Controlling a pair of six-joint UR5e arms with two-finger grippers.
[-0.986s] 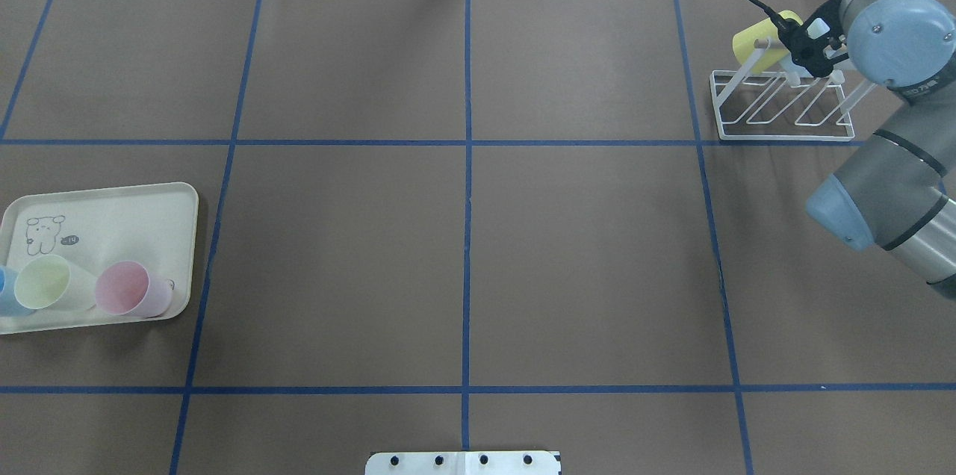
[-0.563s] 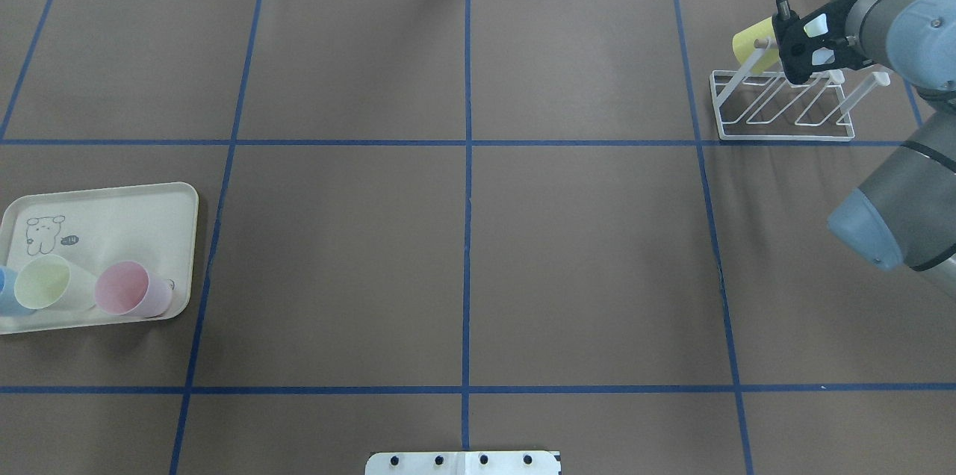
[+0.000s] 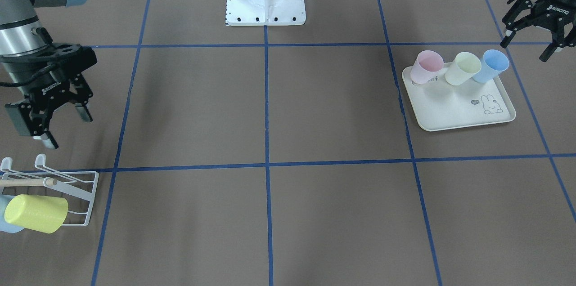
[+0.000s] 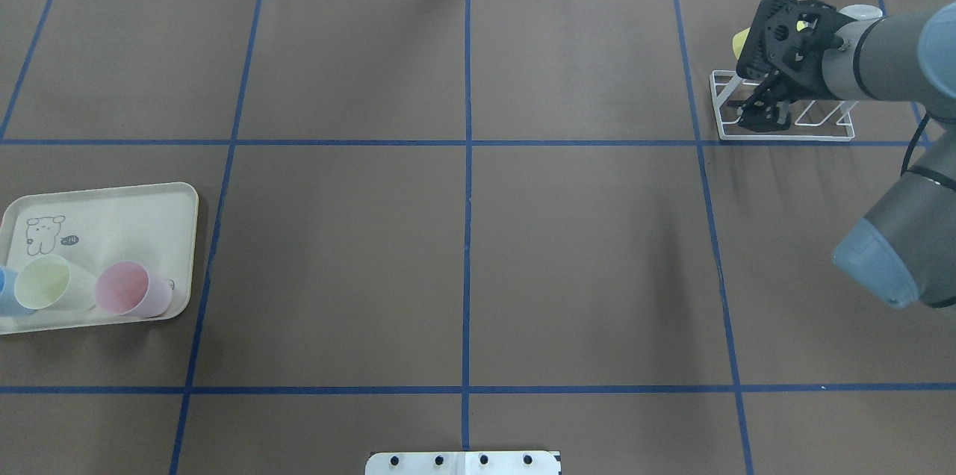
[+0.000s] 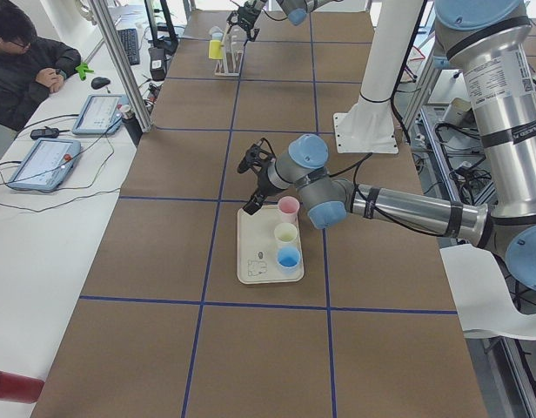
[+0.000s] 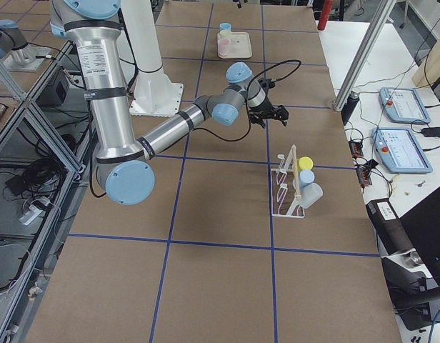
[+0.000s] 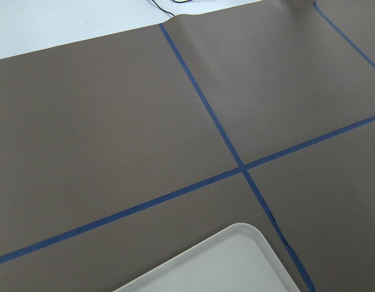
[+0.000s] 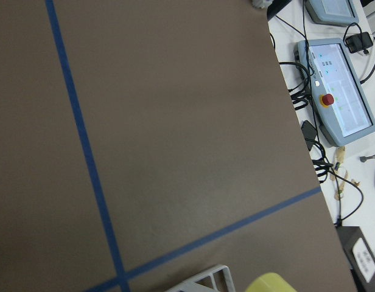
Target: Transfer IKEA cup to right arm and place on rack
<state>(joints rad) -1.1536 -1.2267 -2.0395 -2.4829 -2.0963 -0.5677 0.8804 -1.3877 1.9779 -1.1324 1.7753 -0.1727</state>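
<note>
Right gripper (image 3: 65, 127): released, empty, near rack (image 3: 87, 194) at tabletop corner. Risk: a low swing strikes rack, dislodging yellow cup (image 3: 36, 214).

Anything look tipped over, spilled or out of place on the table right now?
Nothing stands out. The yellow cup sits on the rack, three cups stand upright on the tray, nothing spilled.

Rack (image 4: 784, 137) at the worktop's (image 4: 597, 251) far right corner, cup (image 3: 36, 214) hung on it, right hand (image 3: 67, 128) near it, tray (image 4: 112, 213) with three cups (image 3: 463, 68) at left edge.
</note>
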